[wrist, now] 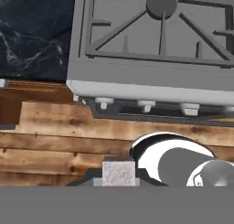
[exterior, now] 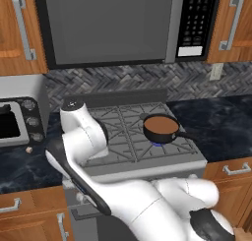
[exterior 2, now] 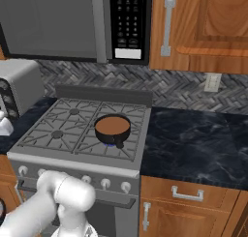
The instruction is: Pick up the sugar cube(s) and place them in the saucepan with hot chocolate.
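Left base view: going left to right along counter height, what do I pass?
Toaster oven → tan sugar cube on the dark counter → stove → saucepan of hot chocolate → dark counter on the right.

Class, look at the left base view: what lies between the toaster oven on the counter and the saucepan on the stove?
In the left base view, the robot's white arm and bare stove grates lie between the toaster oven and the saucepan.

saucepan (exterior: 161,128) on stove (exterior: 123,136) (front right burner), microwave (exterior: 108,26) above, toaster oven (exterior: 17,119) left
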Tool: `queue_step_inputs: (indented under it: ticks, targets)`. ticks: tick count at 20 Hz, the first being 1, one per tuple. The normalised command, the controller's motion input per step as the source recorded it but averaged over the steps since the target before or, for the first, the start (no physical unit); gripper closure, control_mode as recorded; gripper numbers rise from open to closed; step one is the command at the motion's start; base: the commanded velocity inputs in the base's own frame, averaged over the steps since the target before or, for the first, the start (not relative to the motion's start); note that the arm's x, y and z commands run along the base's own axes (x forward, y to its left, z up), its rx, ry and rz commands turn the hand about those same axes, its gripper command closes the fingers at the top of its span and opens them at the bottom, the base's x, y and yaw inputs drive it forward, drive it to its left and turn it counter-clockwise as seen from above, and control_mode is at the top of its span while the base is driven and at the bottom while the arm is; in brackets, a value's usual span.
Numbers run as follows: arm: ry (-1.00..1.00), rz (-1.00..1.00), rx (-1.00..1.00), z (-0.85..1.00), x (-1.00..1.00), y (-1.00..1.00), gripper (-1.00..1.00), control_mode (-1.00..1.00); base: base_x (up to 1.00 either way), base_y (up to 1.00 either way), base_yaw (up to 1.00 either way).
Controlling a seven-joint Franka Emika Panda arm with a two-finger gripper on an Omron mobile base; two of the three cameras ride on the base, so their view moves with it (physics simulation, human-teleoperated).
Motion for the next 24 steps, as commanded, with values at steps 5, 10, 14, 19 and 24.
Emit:
queue_step_inputs:
  ticks: [5,10,14,19,24]
  targets:
    - [-0.23,-0.12,0.0,0.32,0.03,-1.0,1.0,-1.0,0.0,0.0,0.0]
    - [-0.25,-0.09,0.0,0.14,0.15,-1.0,1.0,-1.0,0.0,0.0,0.0]
    - [-0.24,-0.03,0.0,0.01,0.24,-0.97,1.0,-1.0,0.0,0.0,0.0]
    - [-0.11,0.0,0.0,0.11,0.28,-0.95,1.0,-1.0,0.0,0.0,0.0]
    - [-0.03,0.0,0.0,0.36,0.16,-0.84,1.0,-1.0,0.0,0.0,0.0]
